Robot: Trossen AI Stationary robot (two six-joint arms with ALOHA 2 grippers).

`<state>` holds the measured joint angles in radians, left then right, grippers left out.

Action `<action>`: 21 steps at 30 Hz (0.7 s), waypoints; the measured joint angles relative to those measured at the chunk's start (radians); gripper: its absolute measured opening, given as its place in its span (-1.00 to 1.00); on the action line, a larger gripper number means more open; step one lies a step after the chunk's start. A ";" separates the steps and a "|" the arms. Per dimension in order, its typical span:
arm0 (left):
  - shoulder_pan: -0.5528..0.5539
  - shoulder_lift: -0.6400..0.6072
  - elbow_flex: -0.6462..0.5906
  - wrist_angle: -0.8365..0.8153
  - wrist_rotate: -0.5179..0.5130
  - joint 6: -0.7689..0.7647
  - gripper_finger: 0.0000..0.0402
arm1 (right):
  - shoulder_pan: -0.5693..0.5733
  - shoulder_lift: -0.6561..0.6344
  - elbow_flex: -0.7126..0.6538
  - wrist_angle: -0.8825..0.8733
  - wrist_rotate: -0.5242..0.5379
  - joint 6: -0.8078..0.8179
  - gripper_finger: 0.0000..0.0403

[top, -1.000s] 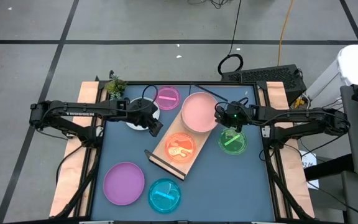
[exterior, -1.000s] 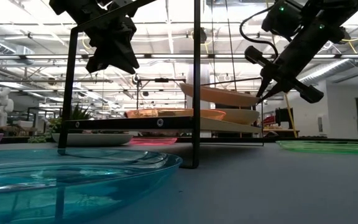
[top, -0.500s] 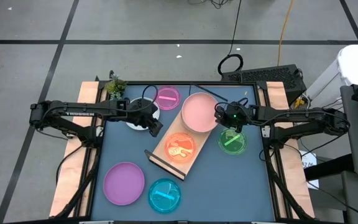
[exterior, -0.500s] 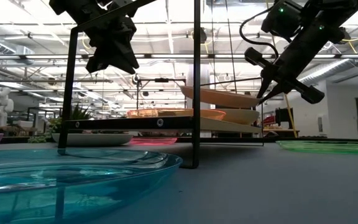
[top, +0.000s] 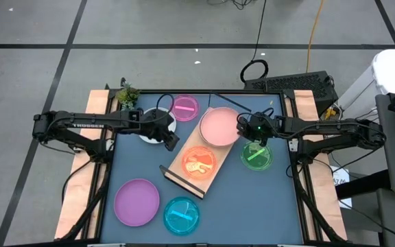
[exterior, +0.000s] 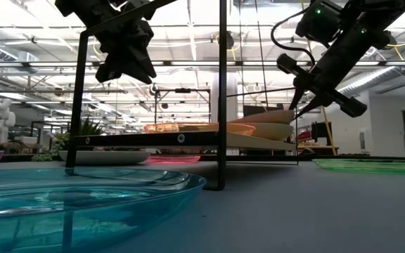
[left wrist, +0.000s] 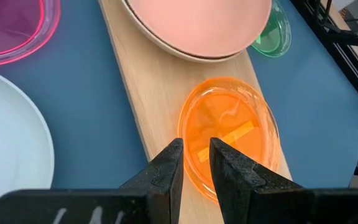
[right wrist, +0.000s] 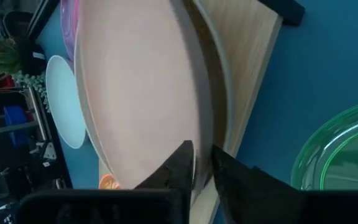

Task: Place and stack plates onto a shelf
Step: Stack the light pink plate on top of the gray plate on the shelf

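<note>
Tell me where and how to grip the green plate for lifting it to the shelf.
Take the green plate by its raised rim, one finger inside and one outside. It lies flat on the table beside the shelf, so only the rim offers an edge. The right gripper is nearest; probably come from above at the edge on its own side.

Salmon plate covers the beige plate almost entirely, and the blue plate is blurred, cut off low.

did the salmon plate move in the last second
Yes. In the low view the salmon plate has dropped from tilted to nearly flat on the beige plate on the shelf.
</note>
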<state>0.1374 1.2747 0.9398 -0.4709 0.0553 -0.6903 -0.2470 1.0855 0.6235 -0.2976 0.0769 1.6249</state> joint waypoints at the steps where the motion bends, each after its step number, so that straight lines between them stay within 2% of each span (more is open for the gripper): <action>1: -0.003 0.000 0.000 0.000 0.000 0.000 -0.59 | 0.000 0.000 0.000 0.001 0.000 -0.003 -0.71; 5: -0.014 0.000 0.000 0.000 0.000 -0.005 -0.59 | 0.000 0.000 0.000 0.001 -0.004 -0.018 -0.55; 10: -0.034 0.000 0.000 -0.007 -0.001 -0.034 -0.59 | 0.009 -0.013 0.000 0.001 -0.084 -0.038 -0.44; 16: -0.081 0.000 0.000 -0.013 0.000 -0.082 -0.59 | 0.029 -0.116 0.001 -0.014 -0.105 -0.040 -0.47; 21: -0.118 0.000 0.000 -0.012 -0.008 -0.100 -0.59 | 0.042 -0.148 0.088 -0.011 -0.073 -0.086 -0.59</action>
<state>0.0195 1.2747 0.9401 -0.4831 0.0470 -0.7898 -0.2047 0.9374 0.7119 -0.3083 0.0040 1.5385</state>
